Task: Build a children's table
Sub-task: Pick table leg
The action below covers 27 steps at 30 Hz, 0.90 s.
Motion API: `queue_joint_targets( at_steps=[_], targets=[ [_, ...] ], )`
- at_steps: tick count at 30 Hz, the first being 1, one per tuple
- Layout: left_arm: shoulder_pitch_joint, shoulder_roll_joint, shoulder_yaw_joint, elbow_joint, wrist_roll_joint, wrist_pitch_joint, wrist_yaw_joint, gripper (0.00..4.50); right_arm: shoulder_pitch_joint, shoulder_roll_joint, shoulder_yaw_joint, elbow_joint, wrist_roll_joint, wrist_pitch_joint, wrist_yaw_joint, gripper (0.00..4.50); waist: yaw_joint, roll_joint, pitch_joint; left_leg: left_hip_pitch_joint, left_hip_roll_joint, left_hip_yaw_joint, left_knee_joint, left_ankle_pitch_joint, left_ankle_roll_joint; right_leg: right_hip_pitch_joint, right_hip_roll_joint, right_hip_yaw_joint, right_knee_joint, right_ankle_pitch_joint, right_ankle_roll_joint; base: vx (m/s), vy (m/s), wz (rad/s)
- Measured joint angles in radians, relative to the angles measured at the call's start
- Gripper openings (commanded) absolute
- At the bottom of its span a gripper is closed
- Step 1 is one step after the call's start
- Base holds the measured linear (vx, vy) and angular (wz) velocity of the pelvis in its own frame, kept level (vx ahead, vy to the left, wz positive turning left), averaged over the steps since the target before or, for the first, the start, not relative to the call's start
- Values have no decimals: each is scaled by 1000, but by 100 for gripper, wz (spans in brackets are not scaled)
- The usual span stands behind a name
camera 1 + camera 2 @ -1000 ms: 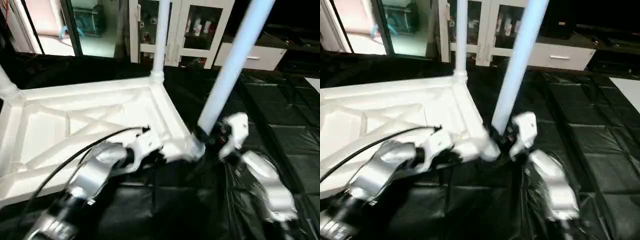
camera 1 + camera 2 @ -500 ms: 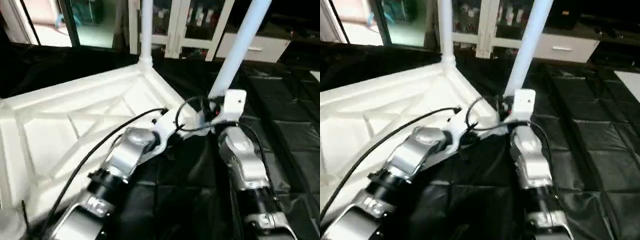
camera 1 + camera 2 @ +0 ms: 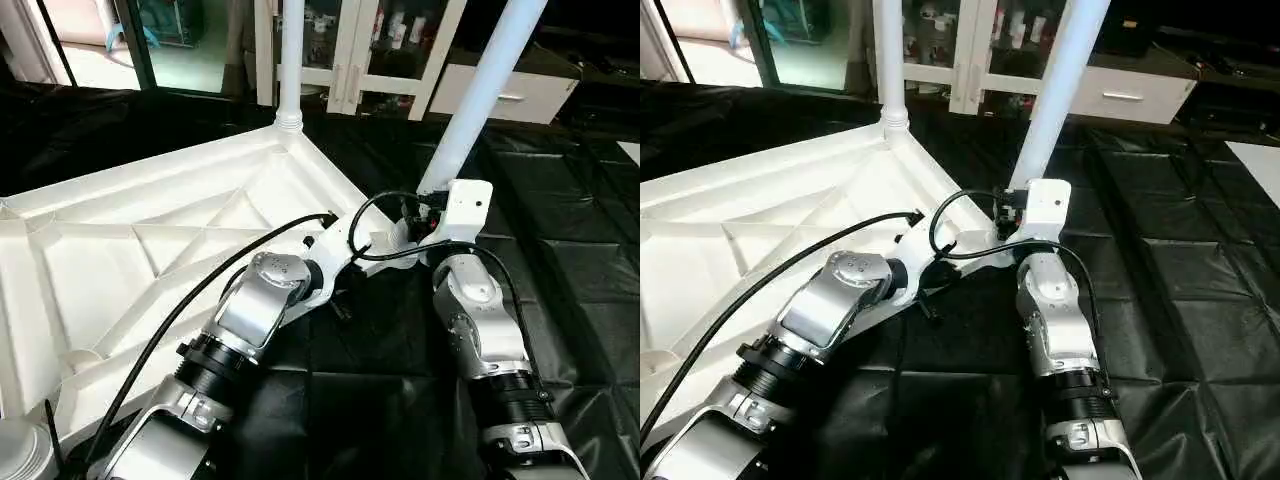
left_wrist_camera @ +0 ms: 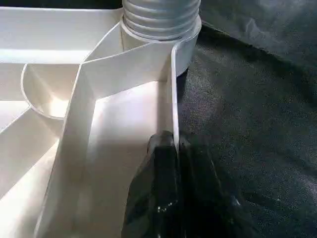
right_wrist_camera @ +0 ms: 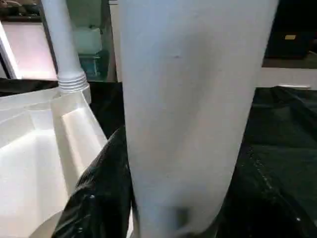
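**Leg not yet gripped, rim pinched**

The table top [image 3: 150, 250] lies ribs-up on the black worktop [image 3: 560, 260], light, stiff, slippery plastic (best taken at rim or leg base). Our left gripper [image 4: 174, 144] pinches the thin rim [image 4: 174, 94], fingers nearly together. Our right gripper [image 5: 173, 198] is at the near leg [image 3: 480, 90], not yet closed on it.

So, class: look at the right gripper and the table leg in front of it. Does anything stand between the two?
Nothing visible does. The right gripper already has its black fingers on either side of the leg, just above the table top.
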Motion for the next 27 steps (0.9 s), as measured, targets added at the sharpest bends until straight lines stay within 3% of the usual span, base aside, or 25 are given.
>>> queue_joint_targets(
  at_steps=[12, 17, 19, 23, 27],
  targets=[
    [-2, 5, 3, -5, -5, 0, -4, 0, 32, -20, 12, 28, 12, 32, 89, 359, 2, 1, 4, -2, 0, 0, 4, 3, 5, -2, -1, 0, 6, 0, 0, 0, 0, 0],
    [-3, 15, 4, -8, -11, 0, -16, 0, 82, -51, 24, -80, 35, 75, 177, 383, 3, 0, 4, -2, 1, 0, 4, 3, 5, -3, -1, 0, 7, 0, 0, 0, 0, 0],
    [-3, 24, 1, -12, -19, -3, -32, 0, 111, -77, 30, -132, 53, 95, 206, 420, 5, -1, 5, -3, 1, 0, 5, 3, 5, -4, -1, 0, 9, 0, 0, 0, 0, 0],
    [4, 52, -11, -24, -34, -12, -74, 0, 161, -143, 35, -226, 75, 122, 271, 420, 9, 0, 5, -3, 1, 0, 8, 3, 5, -4, -1, 0, 13, 0, 0, 0, 0, 0],
    [23, 78, -21, -49, -36, -22, -102, 0, 196, -193, 1, -264, 108, 146, 322, 420, 11, 1, 6, -2, 1, 0, 9, 1, 1, -4, -1, 0, 15, 0, -1, 0, 0, 0]
  ],
)
